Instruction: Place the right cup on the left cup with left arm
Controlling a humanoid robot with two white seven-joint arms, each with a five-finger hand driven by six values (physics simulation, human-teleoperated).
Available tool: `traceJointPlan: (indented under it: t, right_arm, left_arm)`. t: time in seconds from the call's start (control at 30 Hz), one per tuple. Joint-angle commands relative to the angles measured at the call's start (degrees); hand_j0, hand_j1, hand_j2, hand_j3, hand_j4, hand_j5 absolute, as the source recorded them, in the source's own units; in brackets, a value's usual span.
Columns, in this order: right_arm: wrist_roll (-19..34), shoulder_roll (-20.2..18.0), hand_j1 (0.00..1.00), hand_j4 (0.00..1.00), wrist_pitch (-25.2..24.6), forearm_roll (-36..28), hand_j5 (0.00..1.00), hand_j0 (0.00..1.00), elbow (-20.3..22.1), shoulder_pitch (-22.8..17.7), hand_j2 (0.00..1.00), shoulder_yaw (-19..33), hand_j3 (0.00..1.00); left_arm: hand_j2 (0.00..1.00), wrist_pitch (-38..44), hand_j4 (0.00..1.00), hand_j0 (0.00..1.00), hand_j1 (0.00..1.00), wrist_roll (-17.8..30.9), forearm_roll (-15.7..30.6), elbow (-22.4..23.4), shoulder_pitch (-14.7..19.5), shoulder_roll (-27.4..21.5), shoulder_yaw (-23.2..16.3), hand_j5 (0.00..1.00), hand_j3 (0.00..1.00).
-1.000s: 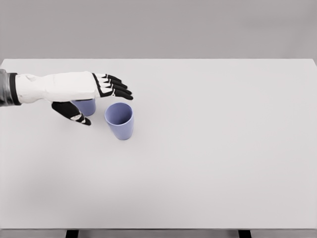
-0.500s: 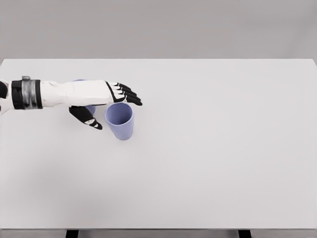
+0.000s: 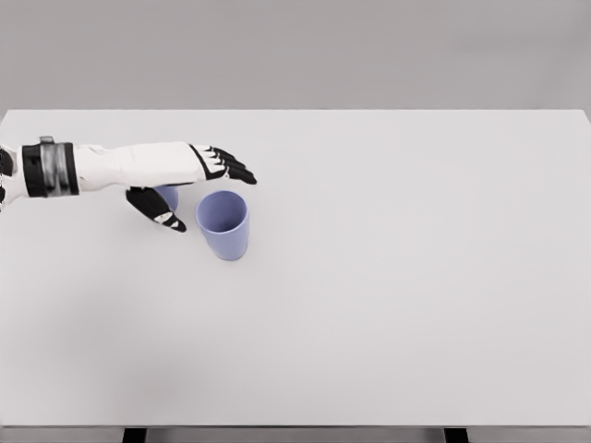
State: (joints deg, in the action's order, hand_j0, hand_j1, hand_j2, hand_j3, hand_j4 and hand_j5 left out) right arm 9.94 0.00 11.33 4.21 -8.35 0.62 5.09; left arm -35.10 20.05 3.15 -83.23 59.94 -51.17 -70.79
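Two light blue cups stand on the white table (image 3: 388,277). The right cup (image 3: 223,225) is upright with its mouth open to me. The left cup (image 3: 169,195) stands just behind and left of it, mostly hidden under my left hand (image 3: 199,189). That hand reaches in from the left, palm down, open. Its black fingers (image 3: 233,169) stretch over the far side of the right cup's rim, and its thumb (image 3: 159,212) hangs down on the cup's left. The hand holds nothing and I cannot tell whether it touches the cup.
The left hand first advanced right toward the right cup, then lifted and drew back slightly. Both cups stayed where they were.
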Motion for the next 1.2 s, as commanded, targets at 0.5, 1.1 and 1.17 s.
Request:
traceJointPlan:
  t: [0.5, 1.1, 1.17]
  right_arm:
    - [0.1, 0.0, 1.00, 1.00, 0.0, 0.0, 1.00, 1.00, 0.0, 0.0, 1.00, 0.0, 1.00]
    - [0.0, 0.0, 1.00, 1.00, 0.0, 0.0, 1.00, 1.00, 0.0, 0.0, 1.00, 0.0, 1.00]
    - [0.0, 0.0, 1.00, 1.00, 0.0, 0.0, 1.00, 1.00, 0.0, 0.0, 1.00, 0.0, 1.00]
  left_arm:
    - [1.00, 0.1, 1.00, 1.00, 1.00, 0.2, -3.1, 2.0, -2.4, 3.7, 0.0, 1.00, 1.00]
    - [0.60, 0.1, 0.60, 0.60, 0.60, -0.3, -0.8, -0.4, -2.3, 0.5, 1.1, 0.60, 0.60]
    - [0.59, 0.1, 0.59, 0.59, 0.59, -0.2, 1.1, -3.0, -1.1, -1.9, 1.3, 0.59, 0.59]
